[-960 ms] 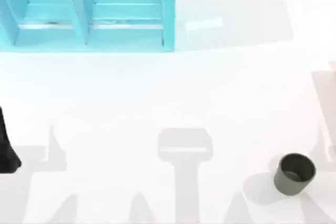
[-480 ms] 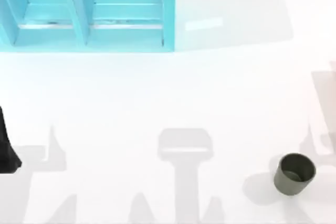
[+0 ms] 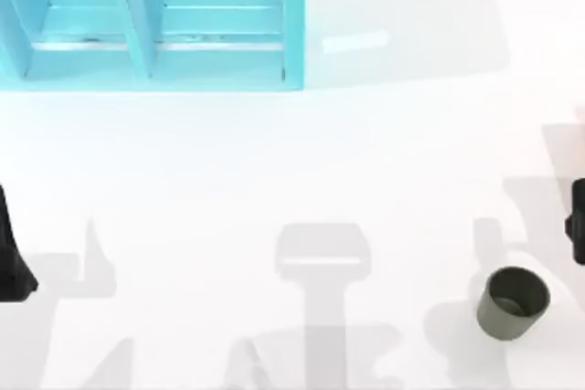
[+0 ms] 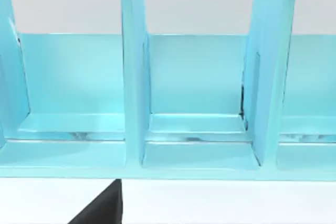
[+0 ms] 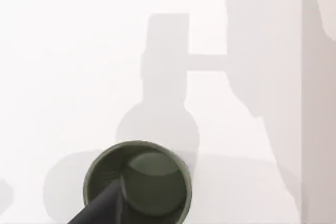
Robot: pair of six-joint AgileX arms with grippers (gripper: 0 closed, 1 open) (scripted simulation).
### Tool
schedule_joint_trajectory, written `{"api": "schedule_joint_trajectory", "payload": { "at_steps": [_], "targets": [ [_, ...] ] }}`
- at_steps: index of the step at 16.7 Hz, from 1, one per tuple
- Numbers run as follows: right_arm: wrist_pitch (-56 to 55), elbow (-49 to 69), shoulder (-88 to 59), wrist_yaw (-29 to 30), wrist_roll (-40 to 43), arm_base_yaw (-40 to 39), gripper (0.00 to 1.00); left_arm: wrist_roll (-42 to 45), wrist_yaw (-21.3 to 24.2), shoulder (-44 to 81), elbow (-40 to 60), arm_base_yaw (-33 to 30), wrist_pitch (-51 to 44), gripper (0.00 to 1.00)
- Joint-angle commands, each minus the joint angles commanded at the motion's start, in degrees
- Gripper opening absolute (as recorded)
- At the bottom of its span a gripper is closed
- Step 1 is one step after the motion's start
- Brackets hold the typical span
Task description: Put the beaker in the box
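The beaker (image 3: pixel 514 303), a small dark olive-grey cup with no handle, stands upright near the table's front right. The right wrist view looks down into the beaker (image 5: pixel 137 182) from above. My right gripper (image 3: pixel 578 222) shows as a dark part at the right edge, a little behind and to the right of the beaker, not touching it. The box (image 3: pixel 151 20) is a turquoise structure with open compartments at the table's back left, and the left wrist view faces the box (image 4: pixel 194 93). My left gripper (image 3: pixel 11 262) stays parked at the left edge.
The white table (image 3: pixel 302 162) stretches bare between the box and the beaker, crossed only by grey shadows of the arms. The table's right edge runs close beside the beaker.
My right arm has come into the top view at the right edge and its shadows have shifted toward the beaker. The beaker, box and left arm have not moved.
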State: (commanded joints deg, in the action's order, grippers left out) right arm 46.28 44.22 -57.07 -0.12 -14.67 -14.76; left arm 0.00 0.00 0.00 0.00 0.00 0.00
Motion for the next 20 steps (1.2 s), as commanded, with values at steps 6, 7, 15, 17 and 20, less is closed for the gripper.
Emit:
{"api": "schedule_joint_trajectory", "payload": {
  "at_steps": [6, 7, 15, 17, 20],
  "targets": [
    [19.1, 18.5, -24.9, 0.2, -6.4, -5.9, 1.0, 0.0, 0.0, 0.0, 0.0, 0.0, 0.0, 1.0],
    [21.1, 20.4, -26.9, 0.2, -7.0, -6.5, 1.0, 0.0, 0.0, 0.0, 0.0, 0.0, 0.0, 1.0],
    [24.0, 22.9, -29.8, 0.2, -8.0, -7.2, 1.0, 0.0, 0.0, 0.0, 0.0, 0.0, 0.0, 1.0],
    [21.9, 21.2, -30.4, 0.2, -7.9, -7.2, 1.0, 0.0, 0.0, 0.0, 0.0, 0.0, 0.0, 1.0],
    [14.4, 16.1, -32.5, 0.2, -8.0, -7.4, 1.0, 0.0, 0.0, 0.0, 0.0, 0.0, 0.0, 1.0]
  ]
}}
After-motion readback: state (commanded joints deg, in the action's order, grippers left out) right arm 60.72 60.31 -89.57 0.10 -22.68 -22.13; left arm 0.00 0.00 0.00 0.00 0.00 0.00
